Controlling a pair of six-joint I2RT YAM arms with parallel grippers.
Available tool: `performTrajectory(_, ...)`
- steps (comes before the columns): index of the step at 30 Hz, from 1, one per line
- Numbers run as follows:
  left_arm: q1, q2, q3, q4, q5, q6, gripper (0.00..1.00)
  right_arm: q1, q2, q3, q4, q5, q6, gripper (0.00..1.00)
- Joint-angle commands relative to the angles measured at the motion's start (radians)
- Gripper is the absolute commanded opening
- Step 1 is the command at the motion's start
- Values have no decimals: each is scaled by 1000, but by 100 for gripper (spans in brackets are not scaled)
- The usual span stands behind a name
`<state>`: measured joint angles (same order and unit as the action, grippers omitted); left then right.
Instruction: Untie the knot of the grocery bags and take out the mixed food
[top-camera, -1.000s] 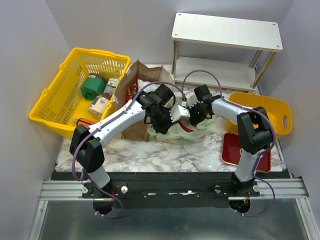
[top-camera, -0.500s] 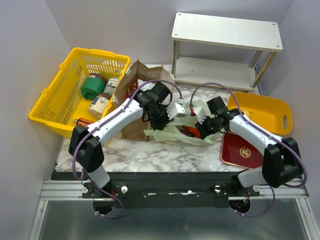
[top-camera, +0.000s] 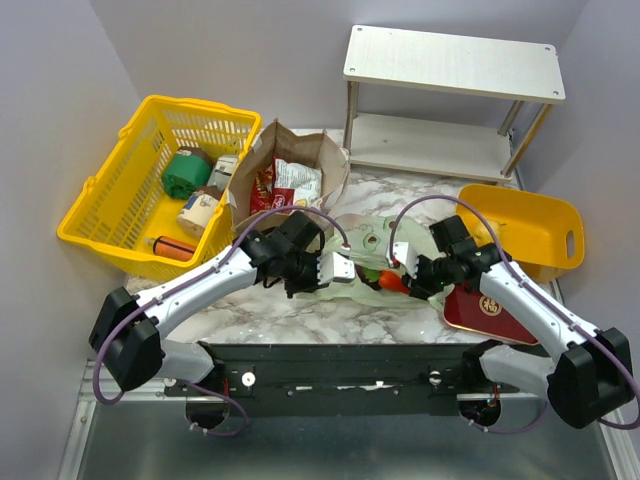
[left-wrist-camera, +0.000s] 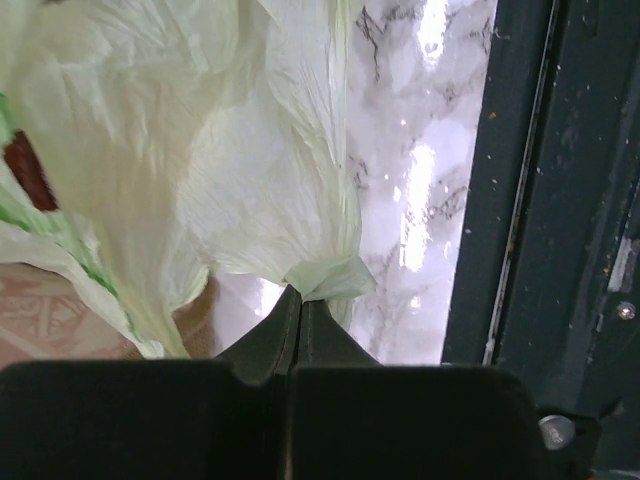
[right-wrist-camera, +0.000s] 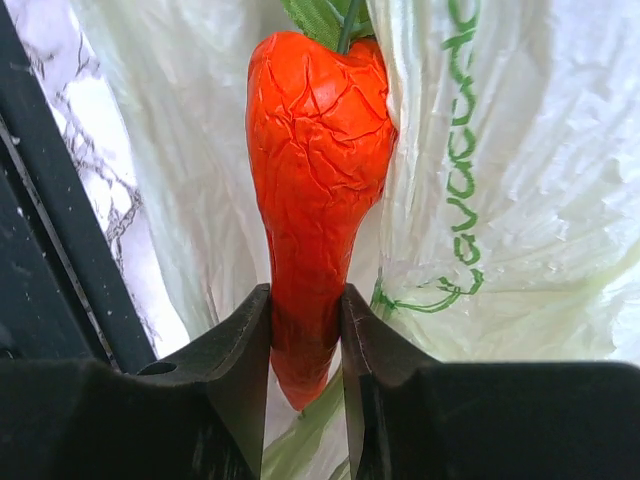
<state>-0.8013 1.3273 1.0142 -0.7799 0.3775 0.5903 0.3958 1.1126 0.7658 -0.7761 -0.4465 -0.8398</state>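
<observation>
The pale green plastic bag (top-camera: 365, 240) lies slack and spread on the marble, just right of the brown paper bag (top-camera: 335, 160). My left gripper (top-camera: 330, 270) is shut on a bunched bit of the bag's edge (left-wrist-camera: 325, 280), near the table's front rail. My right gripper (top-camera: 408, 272) is shut on the thin end of an orange-red carrot (right-wrist-camera: 315, 150) with a green top, held against the bag's film (right-wrist-camera: 500, 150). The carrot (top-camera: 392, 282) sits at the bag's near right side. Red snack packets (top-camera: 268, 188) show inside the paper bag. The knot is out of view.
A yellow mesh basket (top-camera: 110, 195) with a green can and cartons stands at the left. A yellow tub (top-camera: 525, 225) and a red tray (top-camera: 495, 310) lie at the right. A wooden shelf (top-camera: 450, 65) stands at the back. The dark front rail (left-wrist-camera: 560, 200) runs close by.
Both grippers have drawn back toward the near edge. The left one pulled the green bag's edge forward; the right one came up and forward with the carrot, still amid the bag's film.
</observation>
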Motion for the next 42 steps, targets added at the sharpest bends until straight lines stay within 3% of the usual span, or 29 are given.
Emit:
performTrajectory(1, -3, 16, -9, 10, 24, 113, 0, 3, 36, -62, 61, -18, 8, 1)
performTrajectory(7, -4, -17, -107, -160, -38, 259, 0, 3, 38, -77, 120, 0, 61, 1)
performTrajectory(11, -4, -50, -174, -159, -66, 302, 0, 3, 42, -68, 118, 2, 70, 1)
performTrajectory(17, 7, -7, -11, -84, -63, 178, 0, 3, 64, 7, 147, 31, 139, 1)
performTrajectory(23, 89, 3, 136, 13, -140, 92, 0, 0, 50, 124, 250, 114, 280, 1)
performTrajectory(31, 146, -33, 127, 19, -98, 137, 0, 0, 53, 150, 258, 127, 266, 1)
performTrajectory(34, 146, -30, 139, 50, -75, 89, 0, 0, 43, 147, 210, 42, 217, 1)
performTrajectory(38, 149, -8, 188, 91, -25, 19, 0, -2, 35, 179, 39, -211, 122, 2)
performTrajectory(42, 149, 48, 273, 166, 8, -75, 0, 2, 39, 176, 15, -245, 93, 2)
